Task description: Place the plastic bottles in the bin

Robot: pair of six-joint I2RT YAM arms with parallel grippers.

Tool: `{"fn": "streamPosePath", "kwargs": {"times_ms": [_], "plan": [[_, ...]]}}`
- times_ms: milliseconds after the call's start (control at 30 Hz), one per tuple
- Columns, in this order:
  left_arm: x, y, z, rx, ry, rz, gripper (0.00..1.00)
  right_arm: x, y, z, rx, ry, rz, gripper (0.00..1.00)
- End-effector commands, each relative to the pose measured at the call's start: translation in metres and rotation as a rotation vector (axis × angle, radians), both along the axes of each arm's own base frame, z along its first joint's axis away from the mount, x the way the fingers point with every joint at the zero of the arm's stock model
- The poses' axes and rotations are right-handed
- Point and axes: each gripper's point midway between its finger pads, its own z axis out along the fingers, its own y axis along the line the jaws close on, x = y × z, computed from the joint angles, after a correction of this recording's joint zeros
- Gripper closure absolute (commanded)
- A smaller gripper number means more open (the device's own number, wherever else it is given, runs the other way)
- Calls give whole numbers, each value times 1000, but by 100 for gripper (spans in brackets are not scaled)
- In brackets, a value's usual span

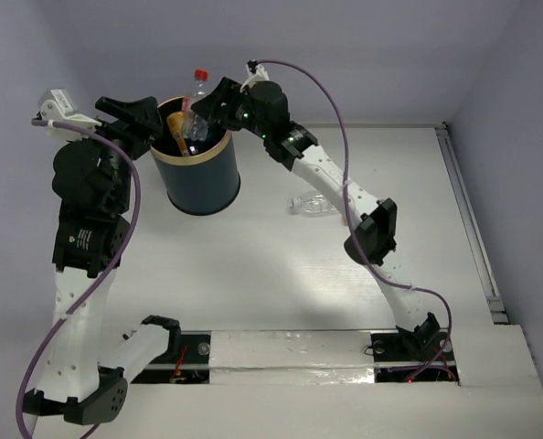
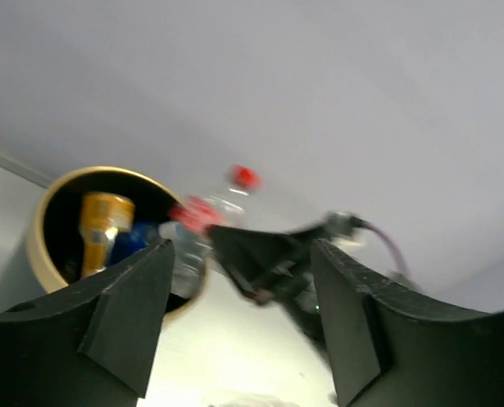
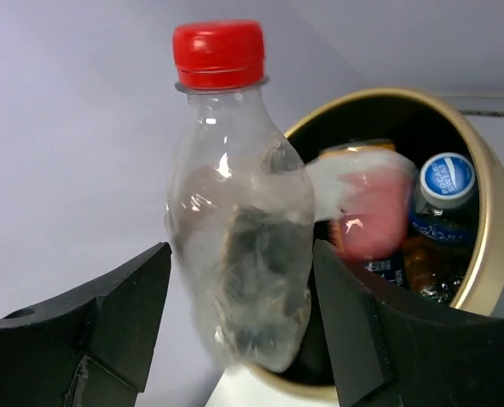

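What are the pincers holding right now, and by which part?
The right pincer is open and has just let go of the clear red-capped bottle, cap up, next to the bin. The left pincer holds nothing.

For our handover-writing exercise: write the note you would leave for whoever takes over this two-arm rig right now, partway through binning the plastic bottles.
Left gripper: open, empty, beside the tall dark cylindrical bin with a gold rim band.
Right gripper: open, having just let go of a clear plastic bottle with a red cap, upright at the bin's rim.
Done: several bottles inside, including an orange-filled bottle and a blue-capped bottle.
Left to do: drop the held bottle in, then fetch the clear bottle lying on the white table.
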Motion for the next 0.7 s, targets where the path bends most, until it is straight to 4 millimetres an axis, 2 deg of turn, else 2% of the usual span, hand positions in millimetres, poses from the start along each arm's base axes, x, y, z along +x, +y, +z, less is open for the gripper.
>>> {"fn": "streamPosePath", "kwargs": {"times_ms": [0, 33, 67, 100, 133, 200, 233, 267, 300, 333, 367, 433, 467, 500, 533, 567, 600, 633, 667], "plan": [[4, -28, -23, -51, 67, -107, 40, 1, 11, 33, 108, -90, -62, 26], [2, -35, -21, -54, 66, -131, 40, -7, 23, 26, 104, -81, -48, 25], [0, -39, -20, -52, 70, -149, 40, -3, 23, 22, 95, -83, -64, 20], [2, -44, -20, -51, 74, -161, 40, -8, 29, 20, 91, -87, -60, 17], [0, -44, -12, -48, 61, -164, 40, -8, 29, 17, 74, -95, -60, 14], [2, -52, -14, -35, 80, -186, 40, -12, 30, 23, 63, -112, -94, 12], [0, -52, -8, -26, 69, -188, 39, -10, 29, 15, 35, -113, -105, 11], [-1, -55, -7, -19, 71, -198, 39, -16, 21, 32, 48, -130, -109, 9], [-1, -55, -5, -17, 65, -201, 39, -16, 16, 38, 52, -138, -130, 9], [-1, -55, -2, -10, 56, -205, 40, -17, 13, 30, 23, -136, -136, 8], [-2, -58, 0, -5, 53, -222, 41, -25, 1, 55, 42, -160, -145, 8], [0, -67, 0, 5, 55, -256, 44, -31, -14, 72, 26, -199, -176, 8], [1, -72, -1, 15, 57, -284, 45, -32, -19, 62, -9, -188, -189, 8], [4, -79, -6, 34, 70, -304, 46, -44, -44, 95, 16, -220, -236, 8], [6, -86, -11, 43, 80, -325, 53, -48, -74, 102, -9, -221, -300, 14], [5, -92, -13, 45, 82, -344, 59, -43, -79, 102, -8, -223, -311, 19], [8, -100, -19, 49, 94, -362, 64, -52, -107, 97, -29, -200, -348, 28], [6, -116, -28, 56, 111, -407, 77, -46, -135, 93, -20, -175, -395, 42], [8, -127, -33, 62, 119, -425, 84, -46, -156, 84, -24, -144, -424, 68]]}}
